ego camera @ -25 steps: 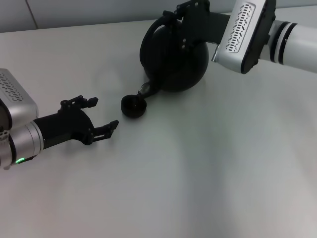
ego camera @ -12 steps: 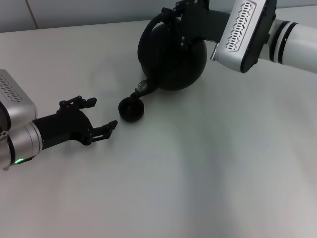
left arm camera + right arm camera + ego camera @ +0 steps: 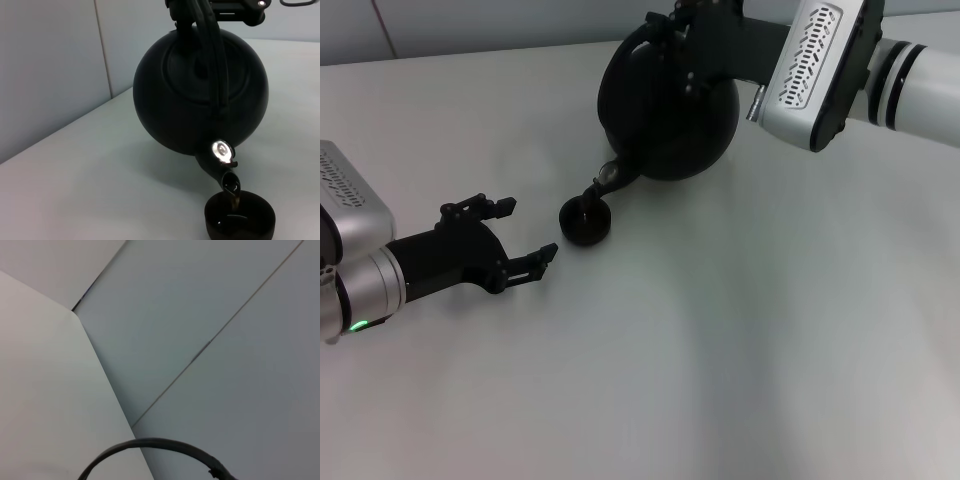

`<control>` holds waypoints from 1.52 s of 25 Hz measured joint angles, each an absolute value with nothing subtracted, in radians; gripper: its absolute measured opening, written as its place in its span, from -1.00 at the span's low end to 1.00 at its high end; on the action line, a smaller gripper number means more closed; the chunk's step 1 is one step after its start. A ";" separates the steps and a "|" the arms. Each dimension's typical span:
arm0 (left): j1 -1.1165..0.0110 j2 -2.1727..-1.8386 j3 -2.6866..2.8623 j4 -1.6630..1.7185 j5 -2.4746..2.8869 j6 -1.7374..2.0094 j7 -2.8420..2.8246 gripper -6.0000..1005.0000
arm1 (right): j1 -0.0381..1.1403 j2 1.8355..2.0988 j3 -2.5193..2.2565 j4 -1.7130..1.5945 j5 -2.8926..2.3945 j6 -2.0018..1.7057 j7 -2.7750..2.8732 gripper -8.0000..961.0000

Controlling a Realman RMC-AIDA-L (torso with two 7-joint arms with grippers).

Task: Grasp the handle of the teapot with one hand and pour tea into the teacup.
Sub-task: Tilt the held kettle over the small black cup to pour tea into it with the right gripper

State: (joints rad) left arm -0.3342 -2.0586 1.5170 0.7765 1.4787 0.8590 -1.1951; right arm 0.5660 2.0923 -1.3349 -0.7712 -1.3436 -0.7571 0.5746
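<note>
Teapot: the round black teapot is lifted and tipped forward at the far middle of the table, its spout angled down over the cup.
Handle: the arched handle runs up over the pot's top into the right gripper, which is clamped on its upper part.
Pour: the left wrist view shows a thin dark stream from the spout's lip into the teacup, with liquid glinting inside it.
Teacup: it stands upright on the table directly under the spout, between the pot and the left gripper.
Left gripper: the left gripper hovers low near the cup, fingers spread wide, holding nothing and touching nothing.
Done: handle grasped, pot raised and tilted, tea flowing.
Left: judging by the cup's small size, only a brief pour remains; then the pot should be levelled before the cup overflows.
Fill level: cannot be judged exactly from these views.
</note>
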 joint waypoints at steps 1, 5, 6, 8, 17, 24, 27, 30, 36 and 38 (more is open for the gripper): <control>-0.334 -2.059 1.517 0.776 1.479 0.859 -1.195 0.61 | 0.566 2.092 -1.336 -0.771 -1.344 -0.757 0.575 -0.81; -0.334 -2.059 1.518 0.776 1.479 0.859 -1.195 0.61 | 0.566 2.092 -1.337 -0.774 -1.344 -0.756 0.571 -0.82; -0.334 -2.059 1.518 0.776 1.479 0.859 -1.195 0.61 | 0.566 2.092 -1.337 -0.774 -1.344 -0.756 0.571 -0.82; -0.334 -2.059 1.519 0.776 1.479 0.859 -1.195 0.61 | 0.566 2.092 -1.338 -0.774 -1.344 -0.755 0.569 -0.82; -0.334 -2.059 1.518 0.777 1.479 0.859 -1.195 0.61 | 0.566 2.092 -1.338 -0.777 -1.348 -0.755 0.567 -0.82; -0.334 -2.059 1.514 0.777 1.479 0.859 -1.195 0.61 | 0.566 2.092 -1.340 -0.772 -1.346 -0.755 0.591 -0.82; -0.334 -2.059 1.514 0.779 1.479 0.859 -1.195 0.61 | 0.563 2.089 -1.334 -0.769 -1.346 -0.759 0.645 -0.82; -0.333 -2.058 1.514 0.780 1.479 0.859 -1.197 0.61 | 0.554 2.088 -1.324 -0.766 -1.345 -0.761 0.688 -0.82; -0.331 -2.057 1.515 0.788 1.479 0.859 -1.203 0.61 | 0.545 2.085 -1.318 -0.755 -1.344 -0.763 0.757 -0.81; -0.330 -2.056 1.515 0.790 1.479 0.859 -1.203 0.61 | 0.540 2.085 -1.305 -0.753 -1.344 -0.765 0.794 -0.81</control>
State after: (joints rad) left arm -0.3302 -2.0562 1.5154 0.7896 1.4787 0.8590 -1.2032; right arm 0.5402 2.0848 -1.3053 -0.7528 -1.3443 -0.7646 0.7937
